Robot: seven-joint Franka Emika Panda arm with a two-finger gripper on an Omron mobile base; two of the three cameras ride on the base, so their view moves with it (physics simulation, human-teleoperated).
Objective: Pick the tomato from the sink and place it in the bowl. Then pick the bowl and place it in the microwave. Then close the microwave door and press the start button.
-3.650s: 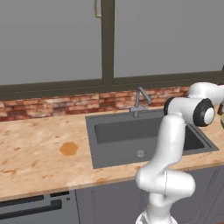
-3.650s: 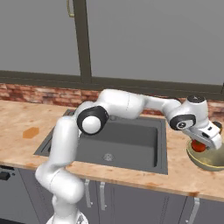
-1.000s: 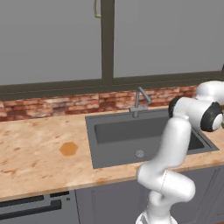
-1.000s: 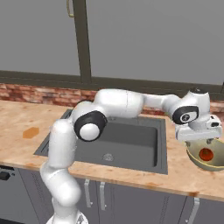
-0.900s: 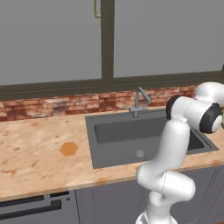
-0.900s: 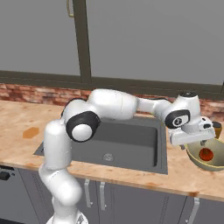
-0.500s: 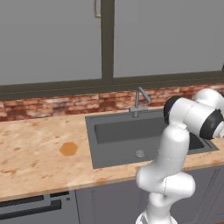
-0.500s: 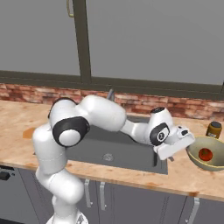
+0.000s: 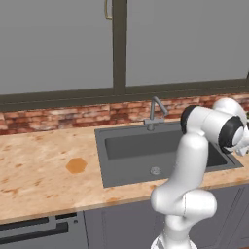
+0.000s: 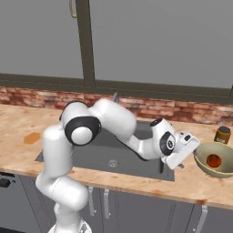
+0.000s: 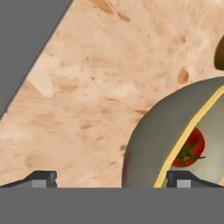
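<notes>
The pale yellow bowl [image 10: 222, 170] stands on the counter right of the sink [image 10: 91, 154], with the red tomato [image 10: 213, 160] lying inside it. My gripper [image 10: 190, 146] hangs low just left of the bowl, open and holding nothing. In the hand view the bowl [image 11: 148, 144] fills the right side with the tomato [image 11: 190, 148] behind its rim. One of the fingertips [image 11: 188, 177] sits at that rim, the other over bare counter, and the gripper [image 11: 114, 179] is still left of the bowl's wall. The sink [image 9: 160, 151] holds nothing but its drain. The microwave is out of view.
A small dark jar [image 10: 222, 134] stands behind the bowl near the brick backsplash. The faucet [image 9: 155, 109] rises at the sink's back edge. An orange patch [image 9: 76, 165] marks the counter left of the sink. My arm arches over the sink's right half.
The arm has folded down and back over the sink, and the hand has dropped from above the bowl to its left side. The tomato stays in the bowl.
</notes>
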